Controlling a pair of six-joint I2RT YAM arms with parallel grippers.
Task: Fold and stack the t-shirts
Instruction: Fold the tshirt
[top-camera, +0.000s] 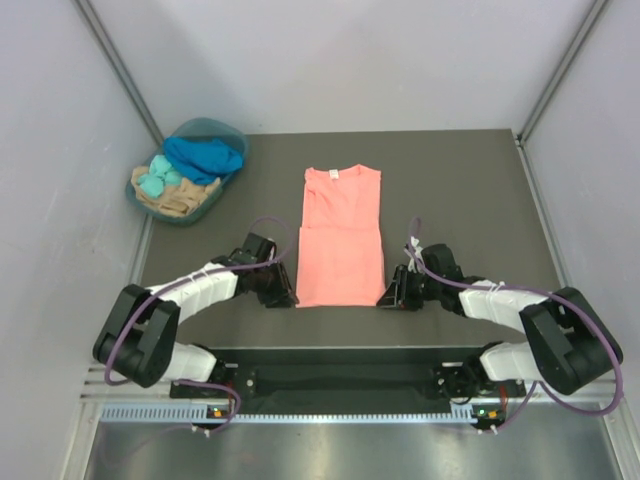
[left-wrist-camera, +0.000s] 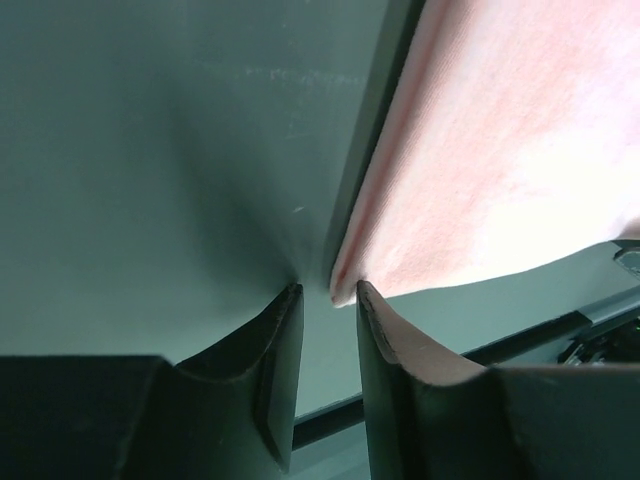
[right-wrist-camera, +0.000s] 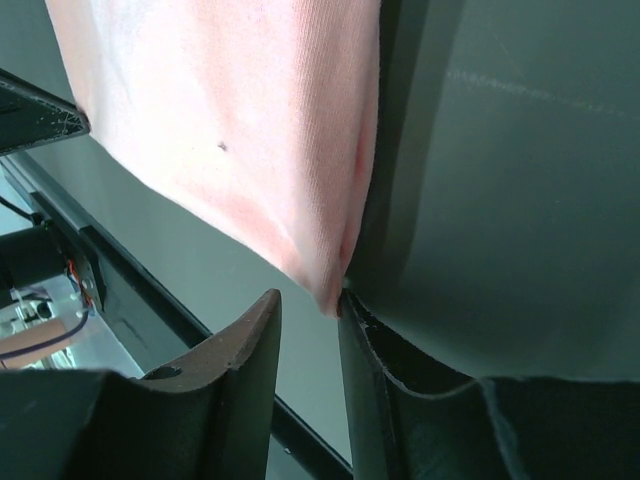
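Observation:
A salmon-pink t-shirt lies flat on the dark table, sides folded in to a narrow strip, collar at the far end. My left gripper sits at the shirt's near left corner. In the left wrist view its jaws are open, with the pink corner between the fingertips, touching the right one. My right gripper sits at the near right corner. In the right wrist view its jaws are open, with the pink corner at the right fingertip.
A teal basket at the far left of the table holds several crumpled garments, blue, turquoise and tan. The table's near edge runs just behind both grippers. Grey walls enclose the sides.

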